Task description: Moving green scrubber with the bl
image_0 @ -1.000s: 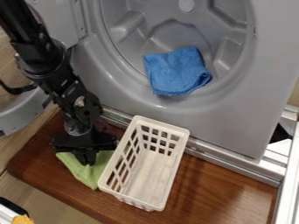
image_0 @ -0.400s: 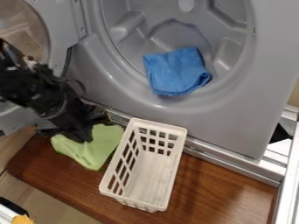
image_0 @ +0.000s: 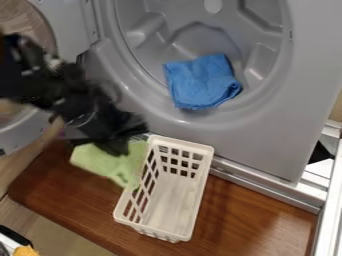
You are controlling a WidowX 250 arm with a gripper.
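Reddish-brown wood forms the surface (image_0: 247, 215) along the lower part of the camera view, set against the grey front panel (image_0: 267, 142) of a toy washing machine, its door swung open at the left. On the surface stands a white basket (image_0: 183, 142), upright and slanted to the view. Farther up, a folded blue cloth (image_0: 202, 82) lies at the lower part of the round opening.

Carrying the green item looks like the step in hand. It appears to be a soft green cloth (image_0: 109, 164), just left of the basket, its right edge overlapping the basket's side in the view; whether they touch I cannot tell. The end effector (image_0: 121, 147) seems closed on the upper part of this cloth, which spreads out below it.

Since the task sentence breaks off, the goal is probably beside the blue cloth. The next move then calls for a lift high enough to clear the basket rim and the lip of the opening, followed by a swing up and to the view's right. A trailing corner could snag on the basket's lattice.

The black arm (image_0: 50, 82) enters from the upper left and slopes down to the right, in front of the door, with the end effector low and pointing downward.
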